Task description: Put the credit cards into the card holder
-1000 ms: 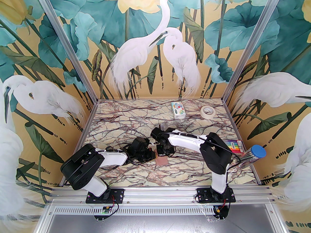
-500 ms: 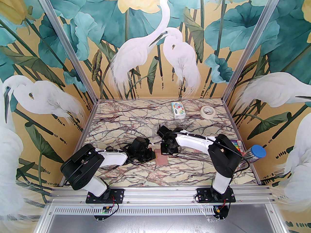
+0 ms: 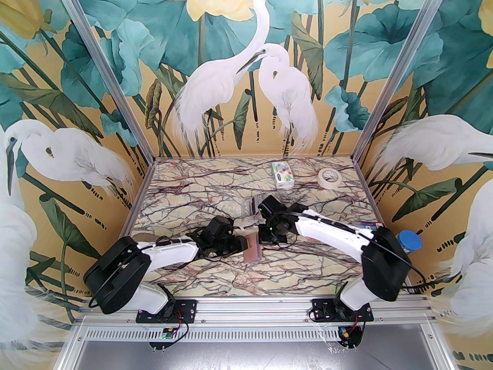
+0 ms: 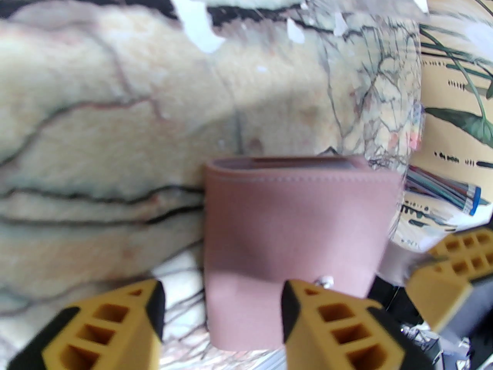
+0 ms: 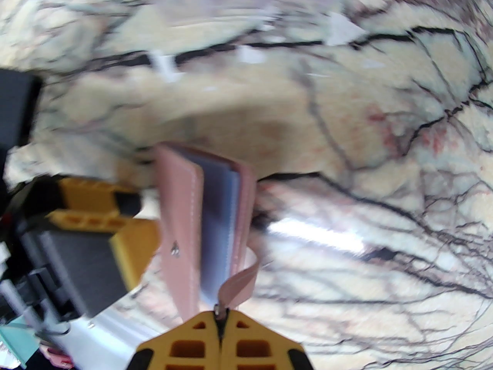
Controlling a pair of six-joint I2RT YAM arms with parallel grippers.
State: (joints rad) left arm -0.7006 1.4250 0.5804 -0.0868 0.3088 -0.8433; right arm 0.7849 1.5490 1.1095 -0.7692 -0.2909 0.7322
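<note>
The right gripper (image 5: 221, 319) pinches the snap strap (image 5: 242, 281) of the pink card holder (image 3: 253, 249) – held on edge, slightly agape, over the marble table's (image 3: 215, 281) middle – while the left gripper (image 4: 220, 300) stands with jaws parted just beside its cover.

On the bench (image 3: 192, 191): one pink card holder (image 3: 253, 249), one tissue pack (image 3: 282, 174), one roll of masking tape (image 3: 330, 177), one clear plastic stand (image 3: 249, 208), one blue-capped clear tube (image 3: 409, 241), one pack of coloured pens (image 4: 443, 193).
</note>
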